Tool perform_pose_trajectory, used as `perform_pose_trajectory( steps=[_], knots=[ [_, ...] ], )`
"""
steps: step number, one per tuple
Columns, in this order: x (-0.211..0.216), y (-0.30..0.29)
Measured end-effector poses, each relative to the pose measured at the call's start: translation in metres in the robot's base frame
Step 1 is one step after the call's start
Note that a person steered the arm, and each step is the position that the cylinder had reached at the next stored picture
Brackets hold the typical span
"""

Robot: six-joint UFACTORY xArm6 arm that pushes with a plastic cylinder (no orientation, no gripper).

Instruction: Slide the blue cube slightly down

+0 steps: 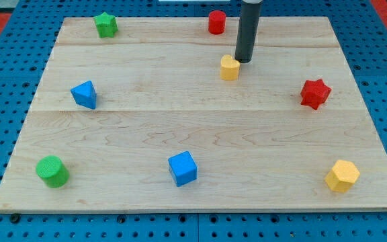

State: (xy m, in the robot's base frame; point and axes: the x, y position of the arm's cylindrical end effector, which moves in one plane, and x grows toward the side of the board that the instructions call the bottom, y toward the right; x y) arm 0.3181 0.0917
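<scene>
The blue cube sits on the wooden board near the view's bottom, a little left of centre. My tip is far above it near the view's top, just right of a small yellow block and touching or nearly touching it. The rod rises straight up out of the view.
A red cylinder stands at the top centre, a green star block at the top left, a blue triangular block at the left, a green cylinder at the bottom left, a red star block at the right, a yellow hexagonal block at the bottom right.
</scene>
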Motion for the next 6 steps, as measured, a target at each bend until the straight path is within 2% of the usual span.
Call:
perform_pose_trajectory(
  steps=[1,2,3,4,5,6],
  knots=[
    [0.016,0.013],
    [-0.015,-0.011],
    [0.009,-0.042],
    [0.058,0.021],
    [0.059,0.025],
    [0.049,0.060]
  ],
)
